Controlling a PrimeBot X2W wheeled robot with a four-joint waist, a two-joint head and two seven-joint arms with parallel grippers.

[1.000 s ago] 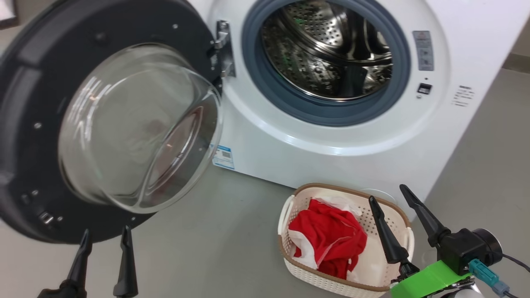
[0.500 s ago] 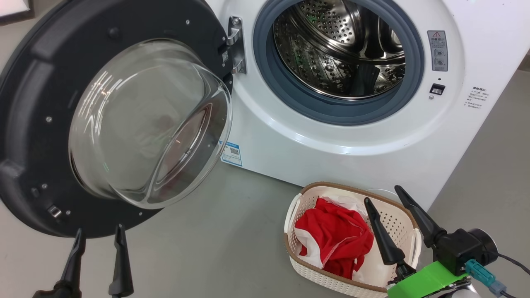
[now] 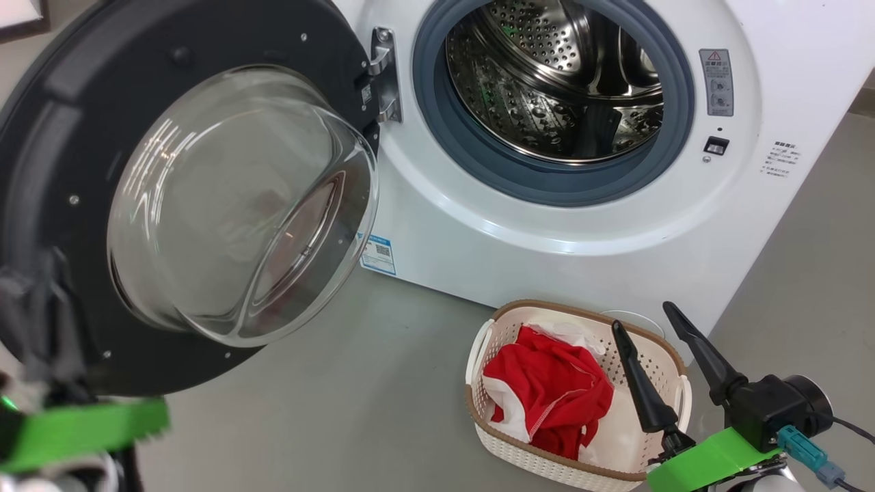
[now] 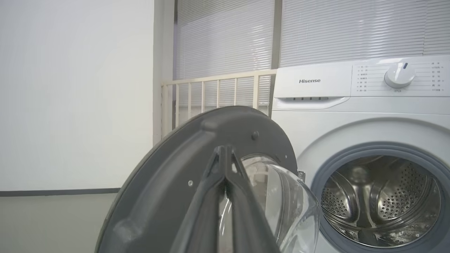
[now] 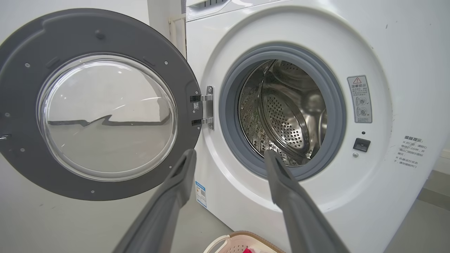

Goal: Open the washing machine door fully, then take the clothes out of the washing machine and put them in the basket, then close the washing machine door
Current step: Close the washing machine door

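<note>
Since the earlier frame, the left tool (image 4: 225, 154) rose, clenched empty, near the fully open round black-rimmed glass washing machine door (image 3: 68, 137). Red fabric clothes (image 3: 547, 389) lay in the cream perforated plastic basket (image 3: 540, 459); the right tool (image 3: 641, 318) hung released. Closing the door remained.

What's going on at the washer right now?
The washing machine door stands wide open and the drum looks empty. The red clothes lie in the basket on the floor in front of the washing machine. The left hand is shut, close before the door's inner face; contact is unclear. The right hand is open above the basket's right end, holding nothing. Closing the door is what is left.
</note>
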